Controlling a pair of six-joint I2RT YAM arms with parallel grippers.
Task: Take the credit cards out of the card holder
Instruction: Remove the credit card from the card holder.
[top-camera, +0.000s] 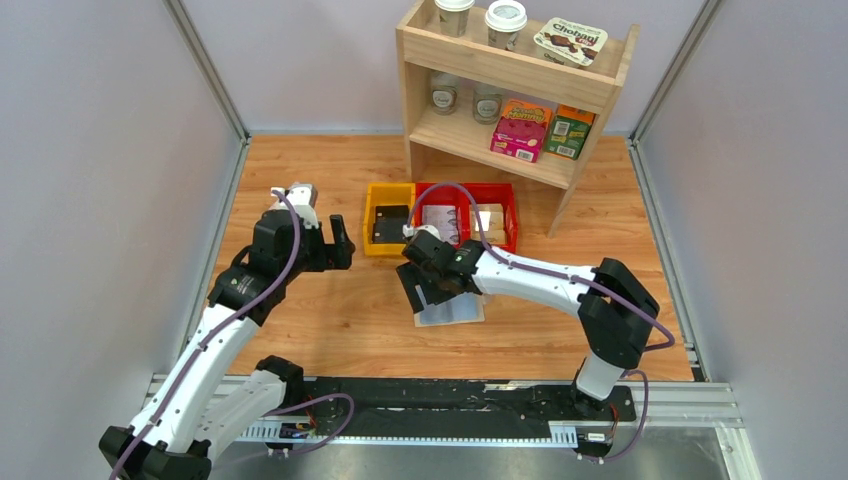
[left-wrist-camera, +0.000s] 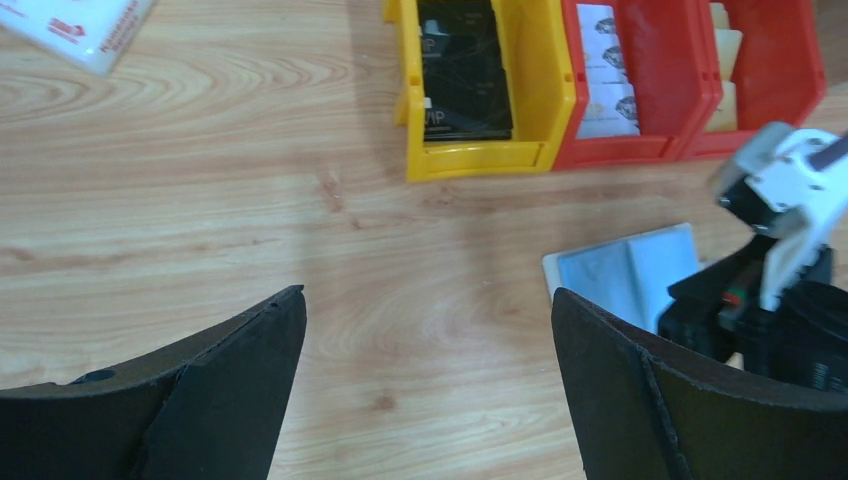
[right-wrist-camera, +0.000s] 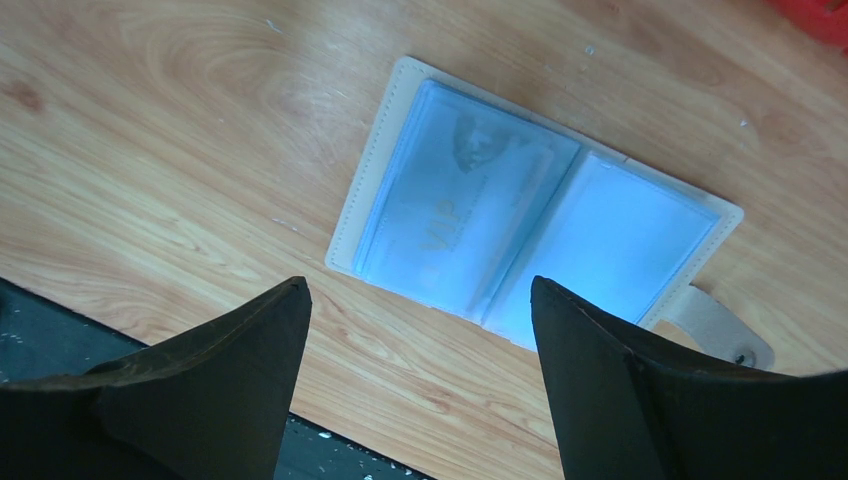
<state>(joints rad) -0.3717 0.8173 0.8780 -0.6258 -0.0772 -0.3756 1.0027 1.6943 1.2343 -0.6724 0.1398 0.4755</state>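
The card holder (right-wrist-camera: 530, 240) lies open near the bench's (top-camera: 330, 320) near edge, under the released, empty right fingers (right-wrist-camera: 230, 340); left fingers (left-wrist-camera: 240, 350) also spread. Its thin, slick credit card (right-wrist-camera: 455, 215) likely needs an edge pinch.

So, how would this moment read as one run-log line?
card holder: open flat | VIP card: in its pocket | right pincer: open, above holder | left pincer: open, empty

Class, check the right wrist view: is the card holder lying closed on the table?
No, the card holder lies spread open, its blue lining facing up with a card showing in one pocket.
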